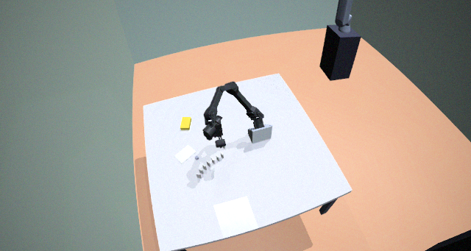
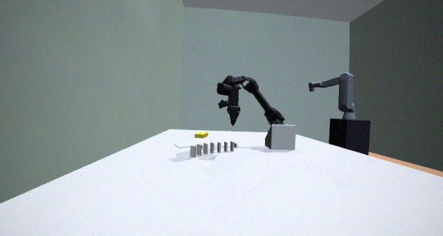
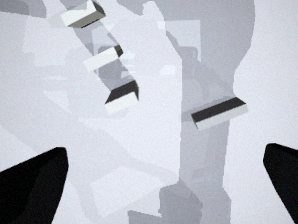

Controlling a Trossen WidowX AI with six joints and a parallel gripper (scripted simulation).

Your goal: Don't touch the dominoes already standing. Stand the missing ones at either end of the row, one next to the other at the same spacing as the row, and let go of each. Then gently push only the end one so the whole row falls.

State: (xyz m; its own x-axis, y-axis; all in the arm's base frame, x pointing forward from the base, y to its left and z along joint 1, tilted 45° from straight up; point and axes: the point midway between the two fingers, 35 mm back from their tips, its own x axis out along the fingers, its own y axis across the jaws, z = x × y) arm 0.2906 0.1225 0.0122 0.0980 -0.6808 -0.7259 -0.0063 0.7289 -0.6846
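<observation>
A curved row of several upright dominoes (image 1: pixel 208 164) (image 2: pixel 212 147) (image 3: pixel 103 59) stands on the table. The end domino nearest the arm's base (image 1: pixel 221 156) (image 2: pixel 232 146) (image 3: pixel 123 102) is upright, with nothing touching it. One separate domino (image 2: pixel 236 145) (image 3: pixel 220 114) sits low beyond that end, off to the side of the row, and seems to lie on its side; it cannot be made out in the top view. My gripper (image 1: pixel 223 147) (image 2: pixel 232 124) (image 3: pixel 169 156) is wide open and empty, held above the table beyond the base-side end of the row.
A yellow block (image 1: pixel 185 123) (image 2: pixel 201 135) lies farther back. A white sheet (image 1: pixel 185 154) and a small bluish object (image 1: pixel 196 157) lie beside the row. Another white sheet (image 1: pixel 235 216) is near the table edge. The arm's grey base (image 1: pixel 260 134) (image 2: pixel 283 137) stands to the right.
</observation>
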